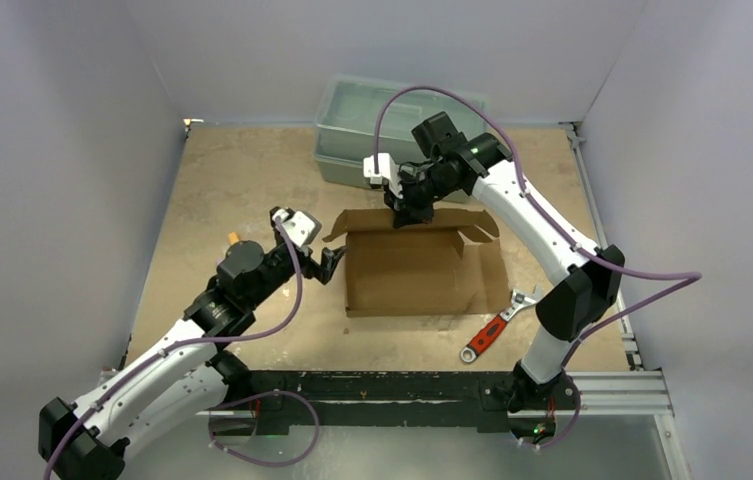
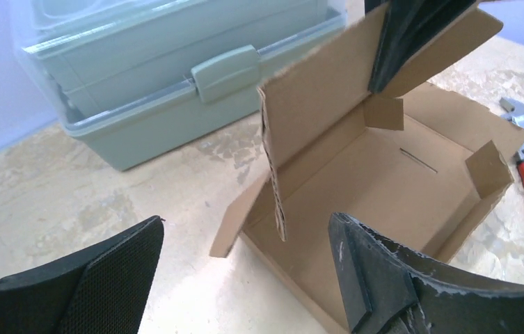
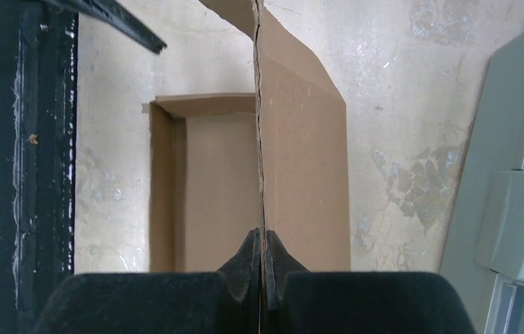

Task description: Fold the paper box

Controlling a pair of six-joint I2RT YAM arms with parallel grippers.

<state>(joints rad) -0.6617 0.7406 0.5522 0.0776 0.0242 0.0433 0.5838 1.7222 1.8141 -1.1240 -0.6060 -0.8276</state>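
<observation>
The paper box (image 1: pixel 417 275) sits roughly mid-table and is half put together. Its bottom is flat on the table (image 1: pixel 222 200), low walls are up along the sides, and a couple of small corner tabs poke inward. The back panel (image 3: pixel 300 160) stands close to upright on the far edge. The right gripper (image 3: pixel 263 264) is clamped onto that panel's top edge, towards the left end, with the cardboard sandwiched edge-on between both fingers (the wrist view shows this really clearly, no gap at all). The right arm reaches over from the right side of the table and comes down on it from above.

The left gripper (image 1: pixel 330 265) is spread wide with nothing in it. It's moving just beside the back panel's left end flap and pointing at it. From its own camera one finger (image 2: pixel 377 278) overlaps the near corner of the box, but I honestly can't tell if it's touching the cardboard or just in front of it.

Other stuff: a grey-green plastic toolbox (image 1: pixel 352 130) sits at the back of the table just behind the box, latch facing it. A wrench (image 1: pixel 497 325) with a red handle lies on the table near the box's near-right corner.
</observation>
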